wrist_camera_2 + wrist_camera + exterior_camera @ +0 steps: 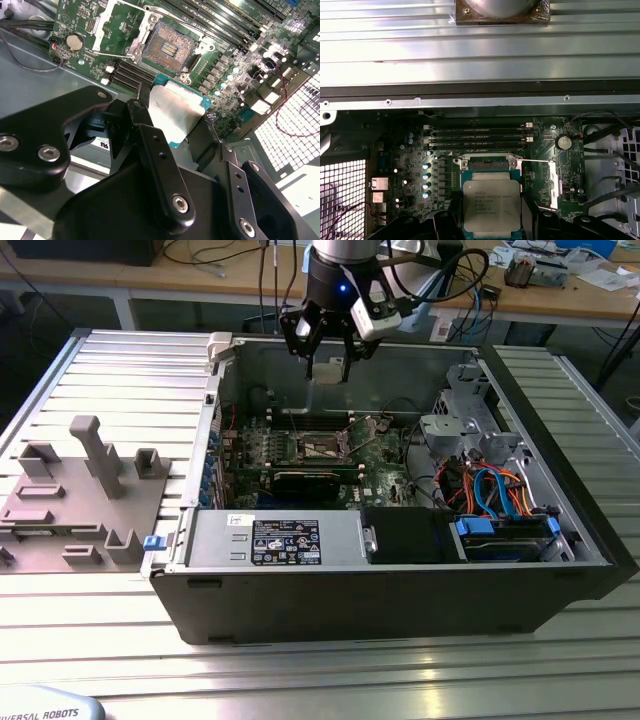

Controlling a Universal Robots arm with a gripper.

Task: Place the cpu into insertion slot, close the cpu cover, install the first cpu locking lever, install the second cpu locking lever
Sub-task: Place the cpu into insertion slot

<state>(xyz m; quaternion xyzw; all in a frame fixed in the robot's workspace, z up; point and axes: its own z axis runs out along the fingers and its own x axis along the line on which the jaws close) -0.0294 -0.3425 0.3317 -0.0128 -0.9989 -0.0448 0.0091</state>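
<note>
- The gripper (327, 368) hangs above the insertion slot (168, 46), inside the computer case (400, 580).
- Its fingers (142, 120) clamp the cpu (177, 112) by opposite edges.
- The cpu sits above the slot, apart from it.
- The cpu cover (116, 22) seems flipped open beside the slot.

exterior view high and wide, wrist views close over motherboard (400, 160)
</note>
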